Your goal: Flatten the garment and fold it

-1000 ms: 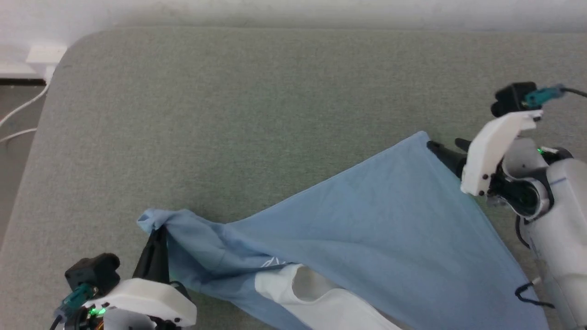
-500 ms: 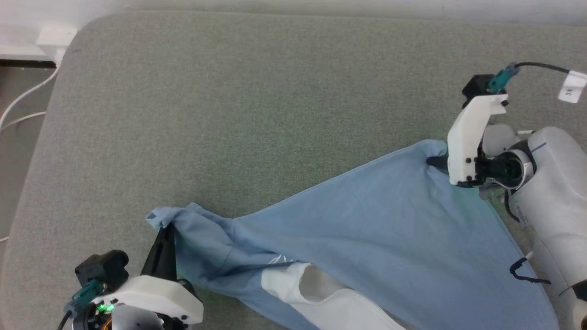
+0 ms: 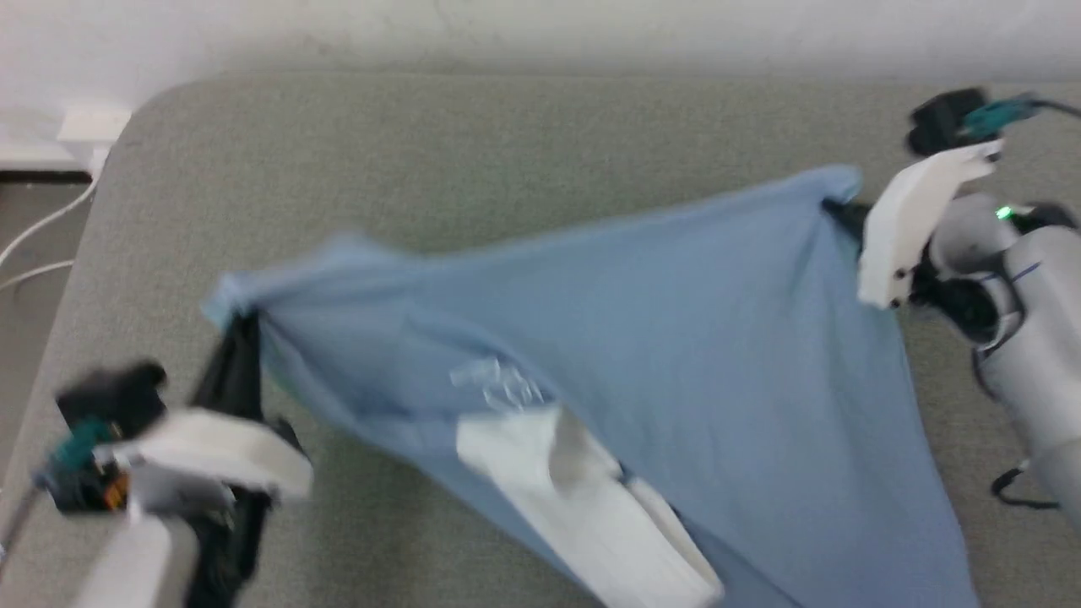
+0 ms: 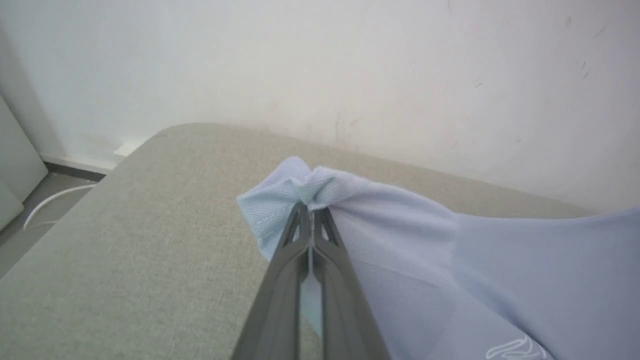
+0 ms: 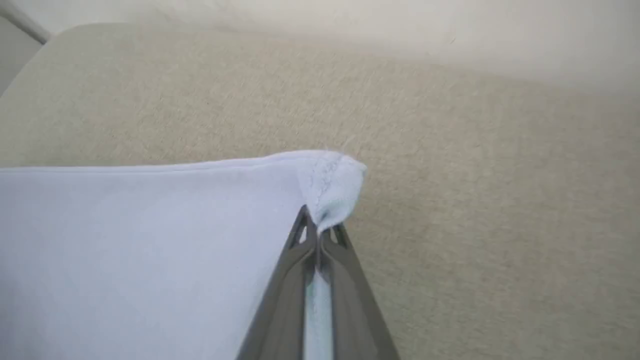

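Note:
The garment [image 3: 659, 338] is a light blue knit top with a white-lined part [image 3: 574, 498] and a small white logo [image 3: 498, 384]. It hangs stretched above the grey cushion between both arms. My left gripper [image 3: 241, 325] is shut on its left end, a bunched corner [image 4: 300, 187] pinched at the fingertips. My right gripper [image 3: 836, 211] is shut on the hemmed right corner [image 5: 330, 185]. The cloth's lower edge runs off the bottom of the head view.
The grey cushioned surface [image 3: 439, 160] lies under the garment, with a rounded far left corner and a pale wall [image 4: 350, 65] behind. White cables [image 3: 42, 236] lie on the floor at the left. Bare cushion stretches behind the garment.
My right gripper has shut on the garment's right corner. Both arms have lifted the garment off the cushion and drawn it wider; the left end rose and moved left.

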You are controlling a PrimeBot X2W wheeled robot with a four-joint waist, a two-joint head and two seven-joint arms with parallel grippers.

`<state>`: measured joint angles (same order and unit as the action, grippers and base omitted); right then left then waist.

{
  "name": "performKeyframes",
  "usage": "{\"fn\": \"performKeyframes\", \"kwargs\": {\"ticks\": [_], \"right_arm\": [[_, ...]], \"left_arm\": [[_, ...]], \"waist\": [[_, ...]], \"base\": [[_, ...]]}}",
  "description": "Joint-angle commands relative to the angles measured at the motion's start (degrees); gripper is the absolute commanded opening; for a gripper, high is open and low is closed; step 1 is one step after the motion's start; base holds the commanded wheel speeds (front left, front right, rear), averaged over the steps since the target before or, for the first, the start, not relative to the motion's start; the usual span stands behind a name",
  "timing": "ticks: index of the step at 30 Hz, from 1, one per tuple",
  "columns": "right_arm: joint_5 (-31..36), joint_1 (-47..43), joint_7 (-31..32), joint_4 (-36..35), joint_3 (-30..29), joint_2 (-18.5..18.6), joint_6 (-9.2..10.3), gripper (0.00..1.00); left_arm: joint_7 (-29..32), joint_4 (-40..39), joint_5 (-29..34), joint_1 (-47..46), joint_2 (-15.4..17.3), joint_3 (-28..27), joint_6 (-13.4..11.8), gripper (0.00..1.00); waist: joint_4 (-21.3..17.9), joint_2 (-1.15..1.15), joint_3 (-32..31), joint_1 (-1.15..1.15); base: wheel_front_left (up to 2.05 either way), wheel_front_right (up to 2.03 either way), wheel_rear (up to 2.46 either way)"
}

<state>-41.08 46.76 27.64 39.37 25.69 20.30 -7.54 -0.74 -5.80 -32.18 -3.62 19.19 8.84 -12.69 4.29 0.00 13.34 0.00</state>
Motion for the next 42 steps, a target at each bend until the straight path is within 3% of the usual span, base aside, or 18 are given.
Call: {"fn": "performKeyframes", "kwargs": {"ticks": [1, 5, 9, 17, 24, 32, 42], "right_arm": [[0.7, 1.2, -2.1, 0.0, -0.7, 1.0, 0.05, 0.0], [3.6, 4.3, -7.3, 2.2, -2.3, 2.5, 0.05, 0.0], [5.6, 9.3, -11.4, 5.0, -3.3, 2.5, 0.05, 0.0], [12.7, 23.8, -24.4, 9.7, -7.7, 1.6, 0.05, 0.0], [17.8, 36.0, -32.4, 12.3, -9.7, 1.6, 0.05, 0.0], [18.5, 39.9, -35.5, 17.0, -9.4, 0.1, 0.05, 0.0], [15.1, 33.6, -37.7, 22.2, -4.1, -3.2, 0.05, 0.0]], "left_arm": [[0.4, 0.4, 0.6, -4.3, 1.7, -1.0, 0.8, 0.0], [1.8, 6.4, 1.3, -16.5, 4.9, -1.2, 3.8, 0.0], [1.9, 17.2, 2.8, -30.7, 6.1, 0.3, 7.1, 0.0], [-3.8, 35.5, 7.3, -55.8, 6.2, 2.3, 9.8, 0.0], [-8.9, 44.6, 9.4, -73.0, 5.2, 3.4, 11.3, 0.0], [-11.2, 53.4, 9.9, -78.9, 2.9, 5.0, 12.6, 0.0], [-13.5, 62.1, 7.7, -73.7, 0.8, 4.6, 14.8, 0.0]], "waist": [[-1.7, 0.0, -2.1, 0.0], [-3.1, 0.0, -3.9, 0.0], [-4.7, 0.0, -4.3, 0.0], [-6.8, 0.0, -1.2, 0.0], [-6.3, 0.0, 3.7, 0.0], [-5.4, 0.0, 9.5, 0.0], [-5.2, 0.0, 12.1, 0.0]], "base": [[0.0, 0.0, 0.0], [0.0, 0.0, 0.0], [0.0, 0.0, 0.0], [0.0, 0.0, 0.0], [0.0, 0.0, 0.0], [0.0, 0.0, 0.0], [0.0, 0.0, 0.0]]}}
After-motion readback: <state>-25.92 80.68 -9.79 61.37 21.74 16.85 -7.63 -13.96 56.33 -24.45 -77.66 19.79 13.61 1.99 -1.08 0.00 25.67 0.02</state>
